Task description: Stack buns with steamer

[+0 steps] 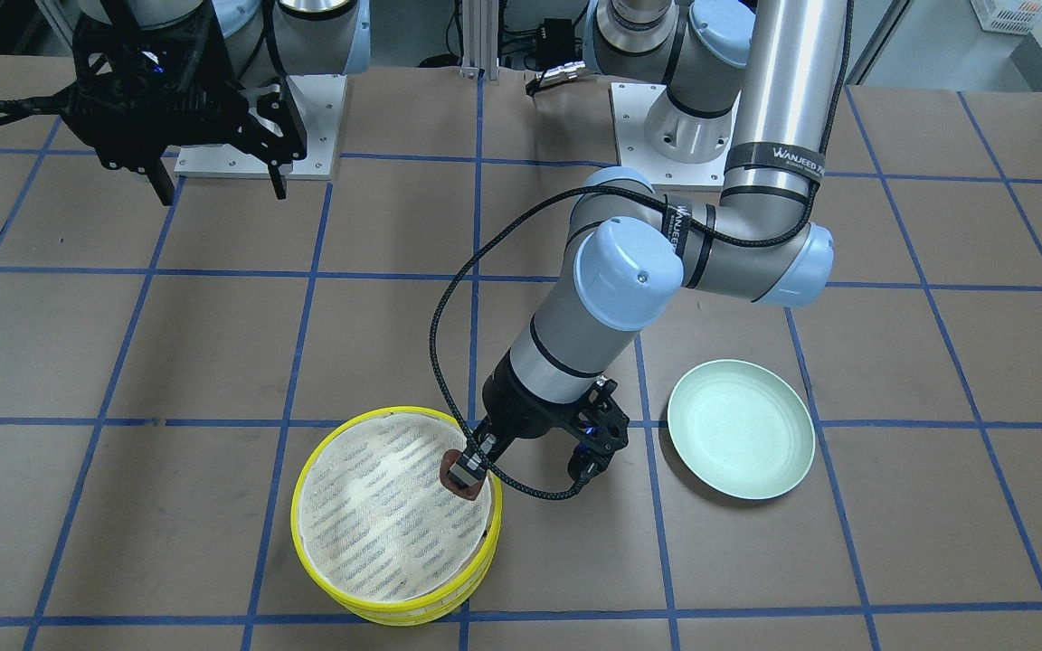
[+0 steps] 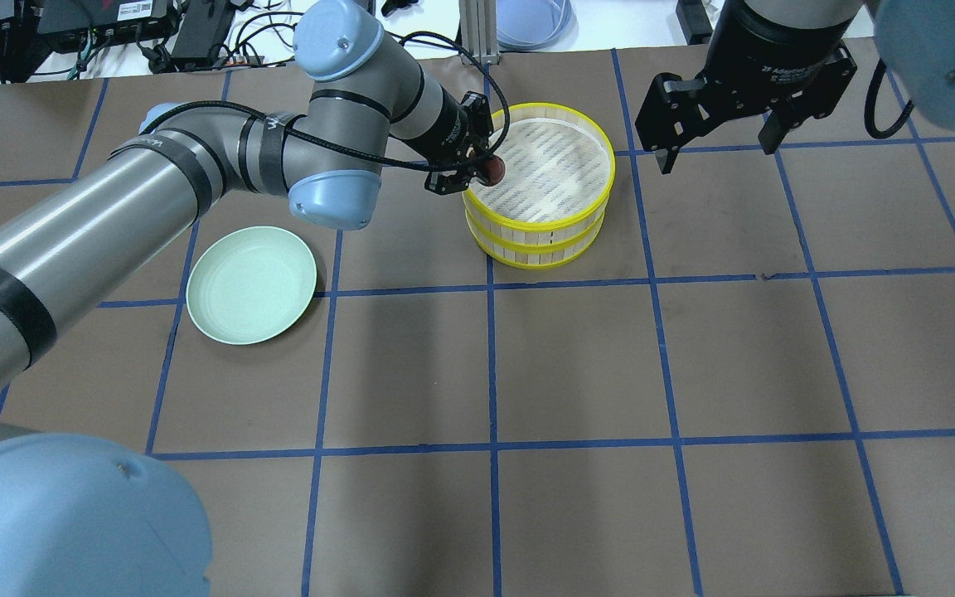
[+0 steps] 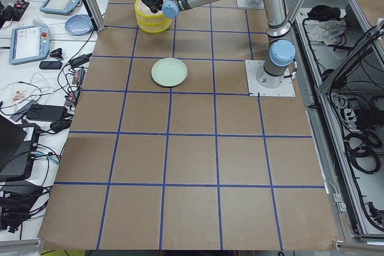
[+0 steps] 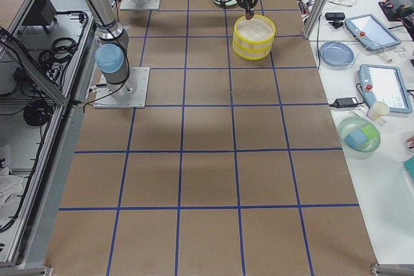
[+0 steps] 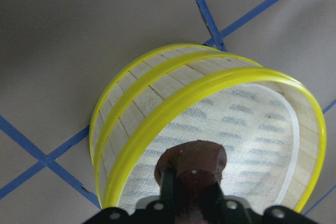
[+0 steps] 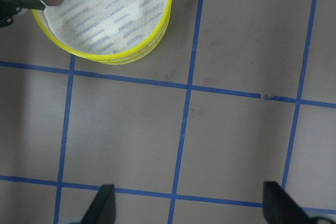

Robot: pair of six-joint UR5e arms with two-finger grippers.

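Two yellow-rimmed steamer trays stand stacked, the top one (image 1: 367,533) showing its bare striped cloth liner; the stack also shows in the overhead view (image 2: 552,178) and both wrist views (image 5: 210,90) (image 6: 105,19). My left gripper (image 1: 467,472) (image 2: 486,170) is shut on the dark reddish-brown bun (image 1: 467,490) (image 2: 495,170) (image 5: 193,162) and holds it just over the top tray's rim, at the edge toward the plate. The cream-beige bun is out of view. My right gripper (image 1: 221,185) (image 2: 716,143) (image 6: 190,208) is open and empty, raised above the table beside the stack.
A pale green plate (image 1: 741,440) (image 2: 251,283) lies bare on the brown, blue-taped table, on my left arm's side of the steamer. The left arm's cable (image 1: 449,362) loops near the stack.
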